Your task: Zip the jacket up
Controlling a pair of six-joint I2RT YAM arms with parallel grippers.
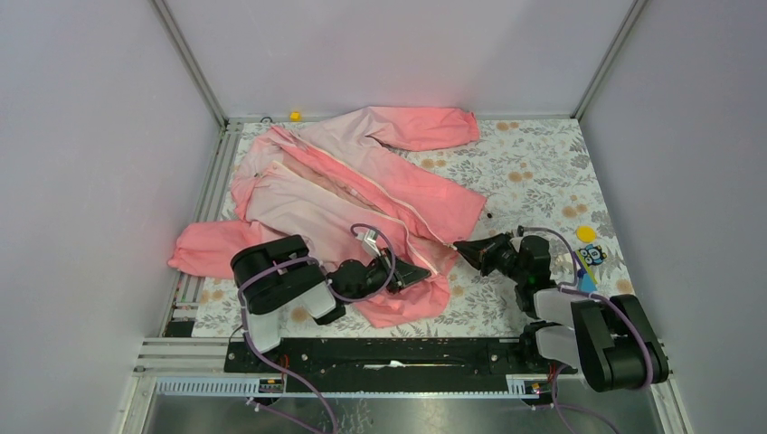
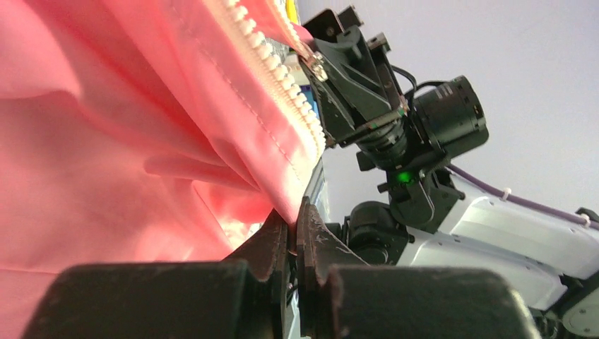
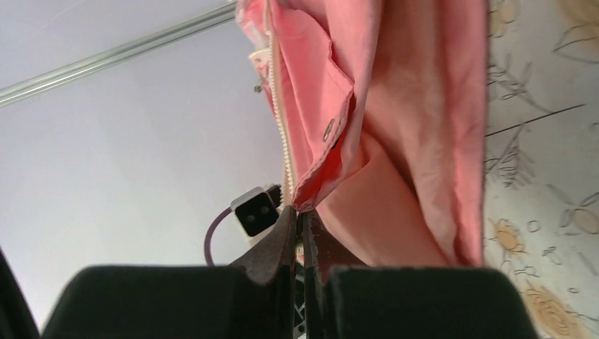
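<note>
- jacket point(image 1: 362, 181) lies unzipped on the desk point(image 1: 543, 172), hem end lifted between the arms.
- left gripper point(image 2: 293, 222) pinched closed on hem fabric just below the zipper point(image 2: 272, 78) teeth.
- right gripper point(image 3: 302, 219) clamped on a zipper-edge corner, probably to line up the bottom ends.

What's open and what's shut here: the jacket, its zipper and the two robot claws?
jacket: unzipped, lying rumpled with its front open.
zipper: open, its two sides not joined.
left gripper: shut on the jacket's edge.
right gripper: shut on the jacket's edge beside the zipper.
</note>
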